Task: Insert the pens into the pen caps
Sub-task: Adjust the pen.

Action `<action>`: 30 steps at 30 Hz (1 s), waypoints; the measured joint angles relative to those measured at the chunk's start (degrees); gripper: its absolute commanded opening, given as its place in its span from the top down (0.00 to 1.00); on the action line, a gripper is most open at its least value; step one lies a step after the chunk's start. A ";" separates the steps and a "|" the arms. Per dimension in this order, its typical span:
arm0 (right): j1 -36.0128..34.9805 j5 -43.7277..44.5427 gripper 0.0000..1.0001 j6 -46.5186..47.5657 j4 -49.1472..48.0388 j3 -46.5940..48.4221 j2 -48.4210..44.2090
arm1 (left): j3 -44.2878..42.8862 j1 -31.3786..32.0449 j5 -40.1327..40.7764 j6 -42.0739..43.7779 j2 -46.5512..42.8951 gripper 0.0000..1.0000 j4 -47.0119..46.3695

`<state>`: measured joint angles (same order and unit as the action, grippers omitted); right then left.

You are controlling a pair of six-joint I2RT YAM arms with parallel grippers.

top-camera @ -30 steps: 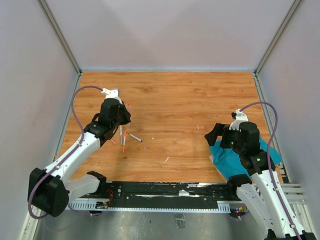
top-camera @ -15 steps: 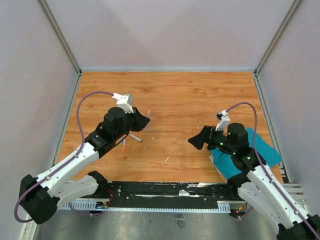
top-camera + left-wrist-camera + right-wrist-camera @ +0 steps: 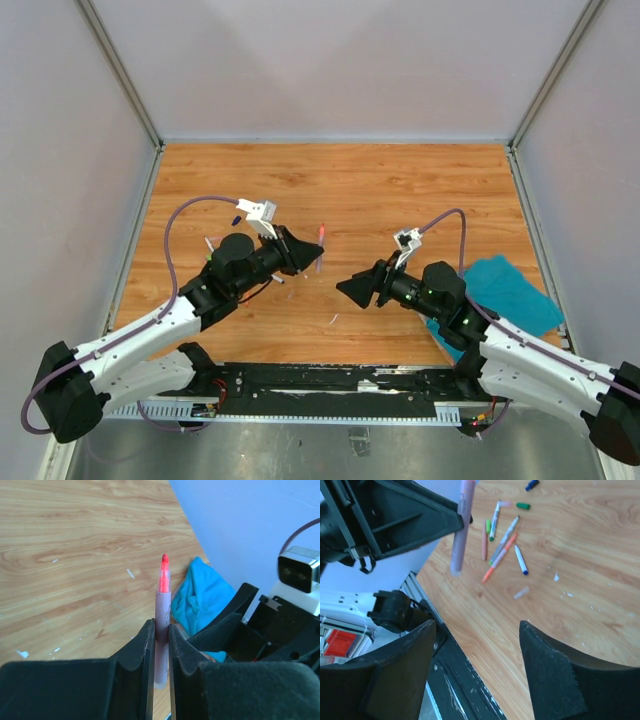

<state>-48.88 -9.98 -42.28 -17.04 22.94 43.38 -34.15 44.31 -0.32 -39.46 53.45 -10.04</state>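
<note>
Pink-tipped pen [image 3: 162, 602] clamped mid-barrel in left gripper [image 3: 160, 626], held off the table [image 3: 400, 190] near centre, nib clear. Right gripper [image 3: 476, 652] faces it, jaws wide and empty; other pens [image 3: 502, 535] and loose caps [image 3: 522, 505] lie at left. Barrel looks light, stiff, slick: mid-barrel hold suits, nib end free for capping.

Bright, even light from above washes the table [image 3: 400, 190], leaving only faint, soft shadows. In my left wrist view my fingers [image 3: 142, 650] are dark and soft-edged, while the pen [image 3: 162, 605] looks fairly crisp.
</note>
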 measured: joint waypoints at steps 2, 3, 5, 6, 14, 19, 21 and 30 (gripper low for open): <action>-1.14 1.49 0.41 0.07 -4.17 -0.04 1.66 | 0.28 0.26 -0.26 -1.20 -0.13 1.00 -1.97; -1.40 2.03 0.42 0.02 -6.27 -0.09 2.64 | 0.44 0.42 -0.44 -1.84 -0.24 1.00 -2.99; -1.73 2.80 0.42 -0.07 -10.10 -0.11 4.70 | 0.72 0.50 -0.63 -2.78 -0.39 1.00 -4.46; -1.84 3.02 0.43 -0.13 -12.28 -0.11 5.99 | 0.87 0.52 -0.70 -3.13 -0.46 1.00 -5.05; -1.99 3.02 0.48 -0.44 -21.70 0.59 13.49 | 1.95 0.63 -0.85 -4.79 -0.79 0.99 -6.71; -3.28 2.51 0.52 -1.46 -25.16 1.81 16.74 | 2.47 0.83 -0.81 -4.96 -1.68 1.00 -6.75; -3.58 2.25 0.54 -1.66 -25.97 2.23 17.35 | 2.56 0.83 -0.76 -4.96 -2.01 1.00 -6.78; -3.58 0.94 0.66 -2.67 -27.76 3.93 19.52 | 2.69 0.83 -0.76 -5.01 -2.38 0.99 -6.91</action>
<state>-52.47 -9.04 -44.95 -44.80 26.87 62.89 -31.46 45.15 -1.08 -44.47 51.07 -16.95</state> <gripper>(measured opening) 0.345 0.160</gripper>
